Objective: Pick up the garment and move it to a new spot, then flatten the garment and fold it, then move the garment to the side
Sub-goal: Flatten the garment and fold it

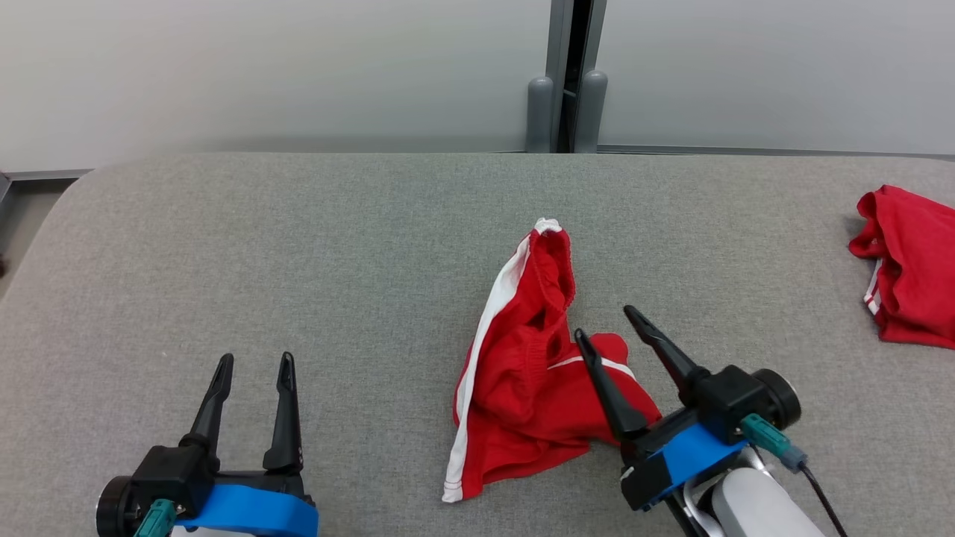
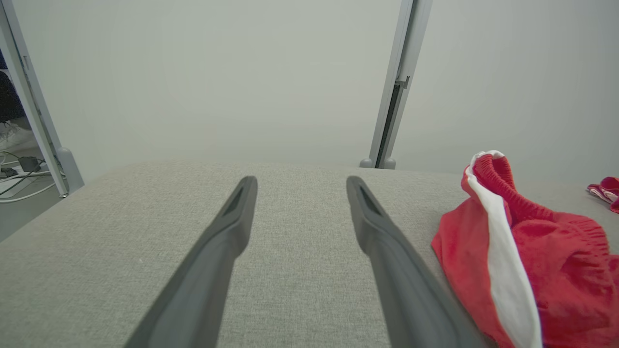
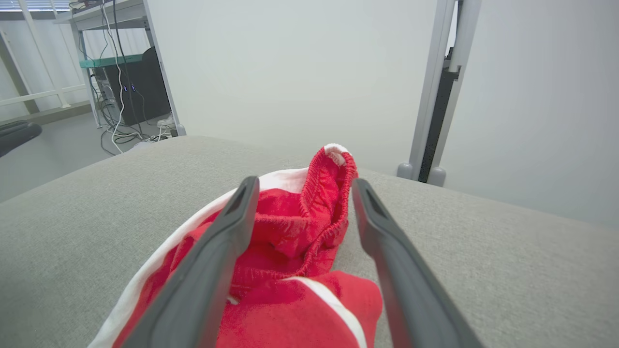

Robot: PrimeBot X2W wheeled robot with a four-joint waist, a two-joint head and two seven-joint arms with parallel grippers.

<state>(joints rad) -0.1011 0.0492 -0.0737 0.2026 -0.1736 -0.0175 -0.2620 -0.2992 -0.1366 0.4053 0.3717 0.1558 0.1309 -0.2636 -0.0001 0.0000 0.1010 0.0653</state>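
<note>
in the head view, the crumpled red shorts with white stripes (image 1: 522, 373) lie in a heap near the middle of the soft grey cloth table (image 1: 298, 246). the right gripper (image 1: 604, 322) is at the heap's right side. its two dark fingers are spread wide and hold nothing. the left gripper (image 1: 256, 358) is well apart on the left, over bare table. its fingers are spread too, and empty. another red cloth heap (image 1: 906, 268) lies at the far right edge of the table.

in the left wrist view, the left fingers (image 2: 232, 227) stand apart above bare grey cloth. the shorts lie off to the right side of this view.

in the right wrist view, the right fingers (image 3: 232, 227) are wide apart just over the shorts. the red stretchy waistband (image 3: 333, 188) shows in the gap between them, and no finger pinches it.
</note>
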